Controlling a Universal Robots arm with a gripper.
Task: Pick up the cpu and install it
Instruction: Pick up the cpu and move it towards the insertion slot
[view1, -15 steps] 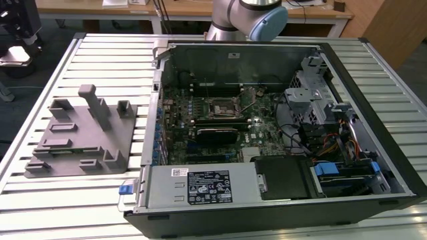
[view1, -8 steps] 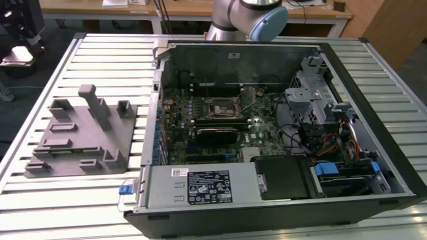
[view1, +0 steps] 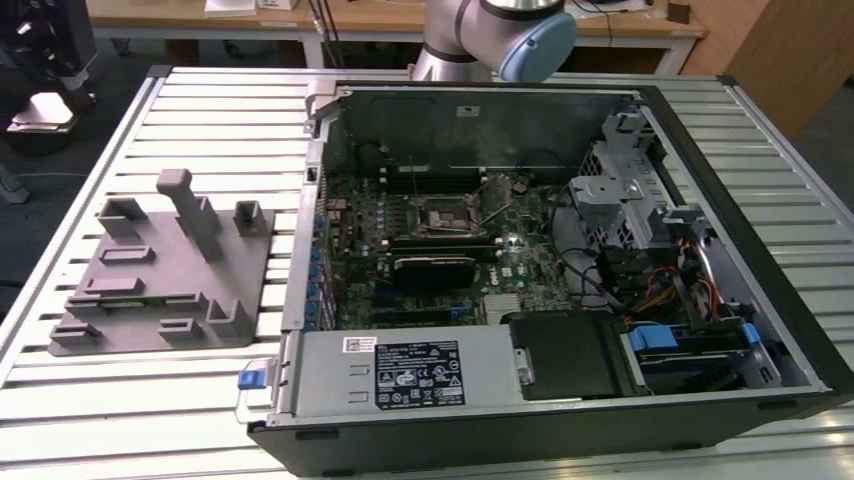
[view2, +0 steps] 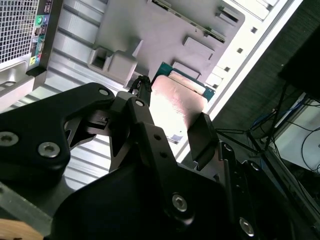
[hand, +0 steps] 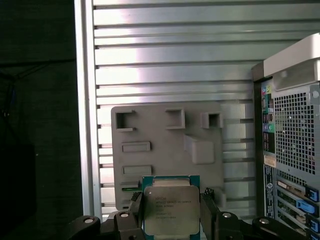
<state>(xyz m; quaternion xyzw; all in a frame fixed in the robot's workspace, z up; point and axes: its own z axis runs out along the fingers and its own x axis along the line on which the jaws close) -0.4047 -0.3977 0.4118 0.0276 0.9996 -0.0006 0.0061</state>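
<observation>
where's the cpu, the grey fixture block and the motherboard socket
the cpu (hand: 171, 210), first wrist view, middle of its metal top
grey fixture block (view1: 167, 280), exterior view, its flat base
motherboard socket (view1: 445, 213), exterior view, its centre

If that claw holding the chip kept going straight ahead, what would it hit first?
Probably the grey fixture block: in the first wrist view it lies right beyond the gripper and the cpu it grips, though depth is unclear.

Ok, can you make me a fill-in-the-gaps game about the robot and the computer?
The fingers are shut on the ____. The fixture block with upright posts is coloured ____. That block sits toward the exterior view's ____ of the computer case. Missing words: cpu; grey; left.
</observation>
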